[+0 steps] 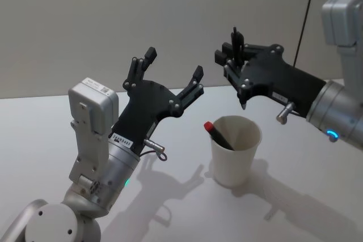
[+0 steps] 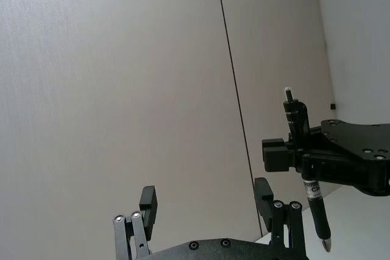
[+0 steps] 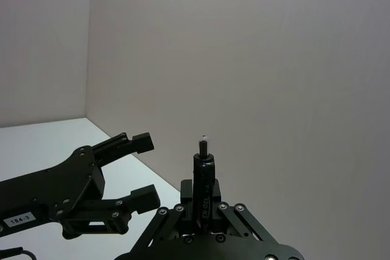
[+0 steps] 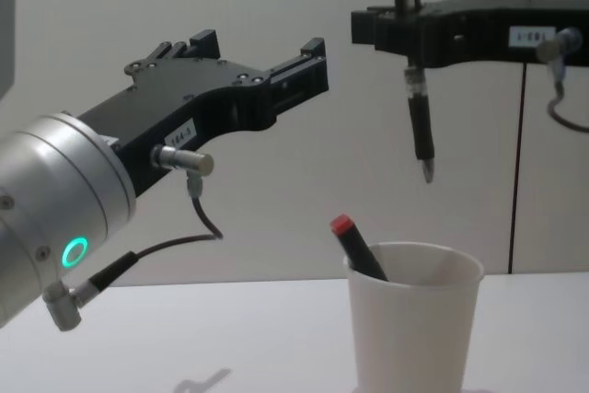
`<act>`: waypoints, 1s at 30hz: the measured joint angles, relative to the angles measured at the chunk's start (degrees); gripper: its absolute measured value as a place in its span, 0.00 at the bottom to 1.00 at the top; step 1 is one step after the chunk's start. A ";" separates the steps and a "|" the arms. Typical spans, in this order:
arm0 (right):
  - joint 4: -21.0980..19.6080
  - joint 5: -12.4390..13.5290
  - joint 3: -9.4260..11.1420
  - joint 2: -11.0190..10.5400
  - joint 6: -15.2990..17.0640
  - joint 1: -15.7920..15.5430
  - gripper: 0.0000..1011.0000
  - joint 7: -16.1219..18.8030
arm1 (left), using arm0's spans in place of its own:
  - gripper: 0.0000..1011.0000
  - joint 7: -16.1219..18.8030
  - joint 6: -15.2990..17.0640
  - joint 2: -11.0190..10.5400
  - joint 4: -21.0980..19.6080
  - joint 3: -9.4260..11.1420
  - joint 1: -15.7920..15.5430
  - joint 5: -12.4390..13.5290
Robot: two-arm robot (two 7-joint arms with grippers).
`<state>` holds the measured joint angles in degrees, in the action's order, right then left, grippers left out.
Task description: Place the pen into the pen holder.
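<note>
Right gripper (image 4: pixel 402 29) clenched on a slim black pen (image 4: pixel 419 126), held vertical, tip down above the white paper cup (image 4: pixel 414 338). Left gripper (image 1: pixel 173 71) spread wide, holding nothing, at the cup's 10 o'clock. A red-capped black marker (image 1: pixel 218 134) already leans inside the cup.

The pen holder (image 4: pixel 416 319) hides the red-capped pen's (image 4: pixel 357 246) lower end, its own base cut off in the chest view.

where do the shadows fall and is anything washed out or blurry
Head view: soft, doubled shadows of both arms and the pen holder spread toward the camera on the white table. Chest view: the left claw looms large and sharp, and the pen in the right claw is crisp. Wrist views: plain wall, even light, no glare.
</note>
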<state>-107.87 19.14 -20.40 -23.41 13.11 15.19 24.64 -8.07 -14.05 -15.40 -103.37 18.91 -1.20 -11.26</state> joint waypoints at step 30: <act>3.15 -1.41 -1.56 1.09 -0.03 -0.13 0.41 -0.21 | 0.99 0.00 0.00 0.00 0.00 0.00 0.00 0.00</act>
<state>-104.72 17.73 -21.96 -22.32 13.07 15.06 24.43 -8.07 -14.05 -15.41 -103.37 18.91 -1.20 -11.26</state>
